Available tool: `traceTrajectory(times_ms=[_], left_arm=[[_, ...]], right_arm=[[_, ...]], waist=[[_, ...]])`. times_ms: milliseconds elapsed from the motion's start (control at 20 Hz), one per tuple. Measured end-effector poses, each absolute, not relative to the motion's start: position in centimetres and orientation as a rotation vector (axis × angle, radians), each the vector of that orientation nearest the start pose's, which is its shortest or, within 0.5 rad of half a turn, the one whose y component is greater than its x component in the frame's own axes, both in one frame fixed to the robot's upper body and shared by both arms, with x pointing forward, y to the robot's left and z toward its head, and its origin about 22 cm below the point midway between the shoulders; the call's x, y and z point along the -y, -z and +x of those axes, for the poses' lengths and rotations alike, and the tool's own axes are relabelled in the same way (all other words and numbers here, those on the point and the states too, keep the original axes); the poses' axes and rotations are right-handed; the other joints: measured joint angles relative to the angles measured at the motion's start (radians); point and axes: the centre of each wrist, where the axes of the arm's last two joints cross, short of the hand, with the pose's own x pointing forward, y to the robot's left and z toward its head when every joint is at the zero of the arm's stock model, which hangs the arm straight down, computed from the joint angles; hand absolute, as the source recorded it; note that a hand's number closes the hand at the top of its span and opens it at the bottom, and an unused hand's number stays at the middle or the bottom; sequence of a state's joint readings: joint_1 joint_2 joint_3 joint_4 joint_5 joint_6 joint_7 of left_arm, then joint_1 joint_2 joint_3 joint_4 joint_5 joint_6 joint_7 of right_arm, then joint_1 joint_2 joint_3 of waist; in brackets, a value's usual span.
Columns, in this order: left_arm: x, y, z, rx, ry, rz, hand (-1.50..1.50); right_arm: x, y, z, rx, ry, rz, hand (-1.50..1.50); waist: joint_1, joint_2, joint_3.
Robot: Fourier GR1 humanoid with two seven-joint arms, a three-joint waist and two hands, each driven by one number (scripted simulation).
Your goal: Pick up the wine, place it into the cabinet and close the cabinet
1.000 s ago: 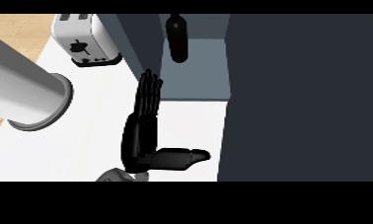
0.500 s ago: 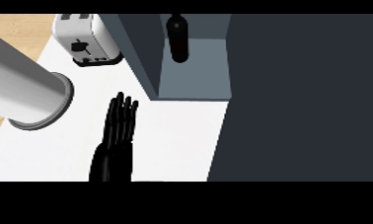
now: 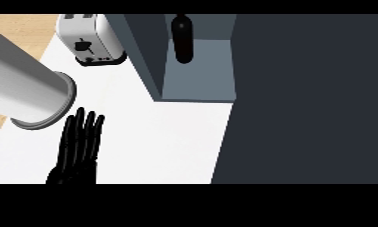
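The wine (image 3: 181, 39) is a dark bottle standing inside the grey-blue cabinet (image 3: 199, 78), near its back. My left hand (image 3: 77, 147) is open, with straight fingers pointing up the view, over the white counter at the lower left. It holds nothing and is well apart from the cabinet and the bottle. The cabinet's left side wall stands edge-on. A large dark panel (image 3: 303, 96) covers the right side of the view. My right hand does not show.
A white toaster (image 3: 89, 44) stands at the back left, beside the cabinet's left side wall. A big grey cylinder (image 3: 29, 91) slants in from the left edge, just above my hand. White counter (image 3: 162, 141) lies between the hand and the dark panel.
My left hand has drawn back from the cabinet's open front, moving down and to the left. The bottle has stayed in the cabinet.
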State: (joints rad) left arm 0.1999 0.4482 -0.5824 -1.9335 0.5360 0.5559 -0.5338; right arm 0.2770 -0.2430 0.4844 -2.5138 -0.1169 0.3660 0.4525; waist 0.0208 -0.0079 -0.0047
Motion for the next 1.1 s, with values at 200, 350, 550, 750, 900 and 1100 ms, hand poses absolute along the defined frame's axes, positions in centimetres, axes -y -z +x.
traceTrajectory(times_ms=[200, 350, 550, 750, 900, 1100], left_arm=[[-21.2, -4.0, 14.3, 1.913, -0.203, -0.132, -1.5], [-22.4, -4.4, 14.0, 1.913, -0.205, -0.132, -1.5], [-24.0, -4.8, 13.8, 1.912, -0.201, -0.137, -1.5], [-25.5, -5.6, 13.5, 1.917, -0.196, -0.147, -1.5], [-26.7, -5.9, 13.5, 1.922, -0.191, -0.159, -1.5], [-28.7, -6.6, 13.6, 1.928, -0.179, -0.169, -1.5]], right_arm=[[18.4, -16.3, 11.2, 1.644, -0.757, 0.504, 1.5], [17.9, -16.6, 11.6, 1.651, -0.741, 0.495, 1.5], [17.0, -17.0, 12.6, 1.675, -0.713, 0.491, 1.5], [14.1, -17.4, 13.1, 1.665, -0.707, 0.592, 1.5], [11.7, -17.9, 13.5, 1.668, -0.716, 0.64, 1.5], [8.3, -18.6, 14.3, 1.673, -0.725, 0.687, 1.5]], waist=[[0.01, -0.001, -0.001], [0.018, -0.001, -0.002], [0.03, -0.001, -0.003], [0.04, -0.001, -0.003], [0.044, 0.0, -0.004], [0.049, 0.003, -0.003]])
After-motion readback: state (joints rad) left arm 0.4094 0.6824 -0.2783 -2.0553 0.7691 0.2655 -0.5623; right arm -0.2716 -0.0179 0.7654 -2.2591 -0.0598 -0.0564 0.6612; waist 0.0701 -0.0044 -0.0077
